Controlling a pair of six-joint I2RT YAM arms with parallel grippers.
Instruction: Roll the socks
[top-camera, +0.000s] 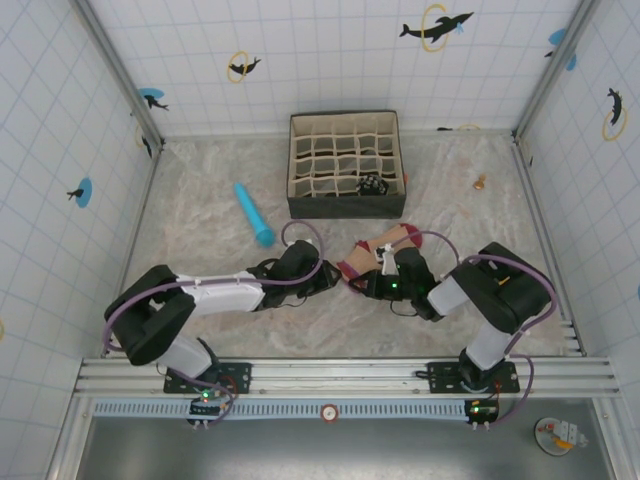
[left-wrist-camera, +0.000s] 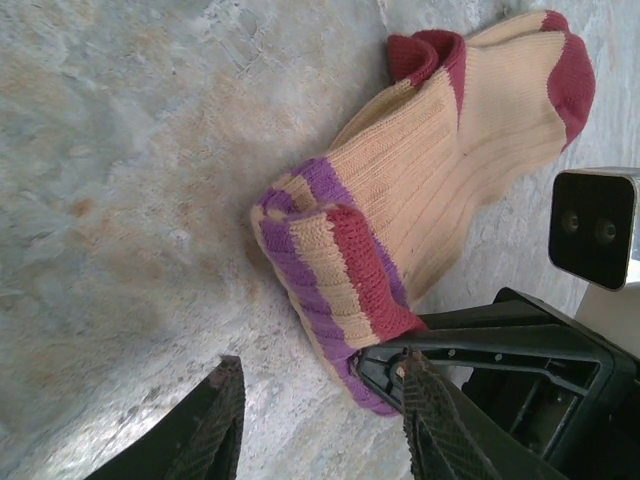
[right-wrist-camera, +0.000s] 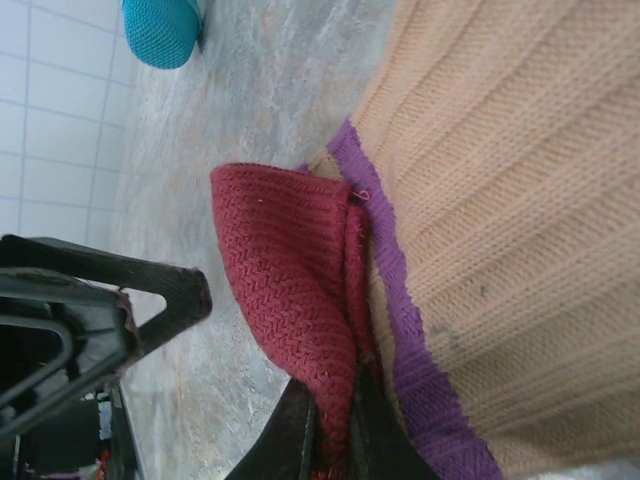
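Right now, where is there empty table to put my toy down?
Bare table lies between the blue cylinder and left wall, and right of the divided box, save a small tan piece. Crowded: the middle, where left gripper and right gripper meet the peach sock.

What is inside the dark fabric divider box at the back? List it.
A black-and-white striped fabric sock sits in a near-right cell of the dark fabric divider box. The dividers hide parts of the other cells' floors.
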